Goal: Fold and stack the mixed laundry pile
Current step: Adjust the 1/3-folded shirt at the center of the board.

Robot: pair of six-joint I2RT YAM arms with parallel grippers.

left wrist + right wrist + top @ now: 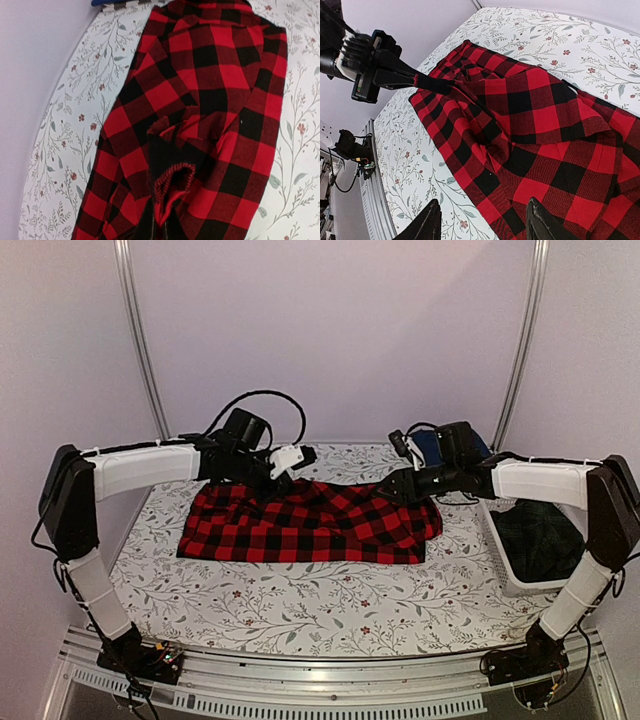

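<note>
Saw early stage: red-and-black checked flannel shirt [310,523] spread on floral-print table cloth [300,610], loose edge pinched by left gripper [417,80], right gripper [485,222] jaws apart above; dark plaid garment [540,530] heaped in white lattice basket [500,562].

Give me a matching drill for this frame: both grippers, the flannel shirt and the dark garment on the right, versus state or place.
1 left gripper
2 right gripper
3 flannel shirt
4 dark garment

A in the white basket
B lying on the table cloth
C open over the shirt
D shut on the shirt's edge

Pairs: 1-D, 2-C, 3-B, 4-A
</note>
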